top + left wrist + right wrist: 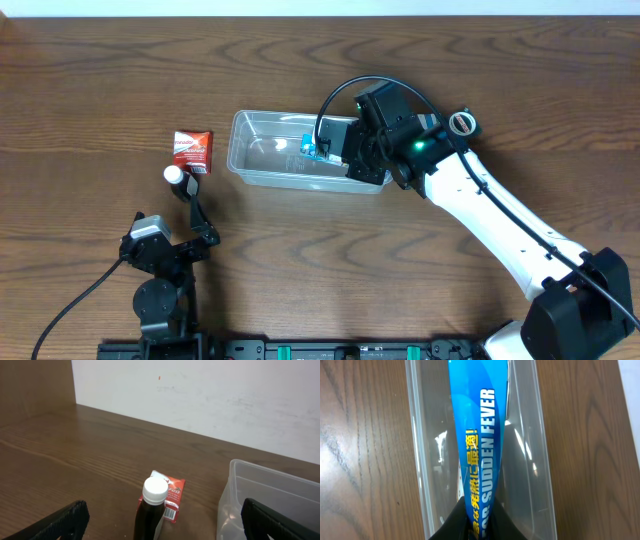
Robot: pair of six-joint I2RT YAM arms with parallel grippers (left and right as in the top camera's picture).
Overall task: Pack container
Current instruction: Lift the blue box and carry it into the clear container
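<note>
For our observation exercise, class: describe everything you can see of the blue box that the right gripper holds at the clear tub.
The blue box is long and slim and looks like glossy printed card. White lettering reading SUDDEN FEVER and yellow Japanese characters run along one face. The right gripper is shut on one end, with a dark finger on either side. The box lies lengthwise along the clear container, between its walls. Whether it touches the container's floor cannot be told.
</note>
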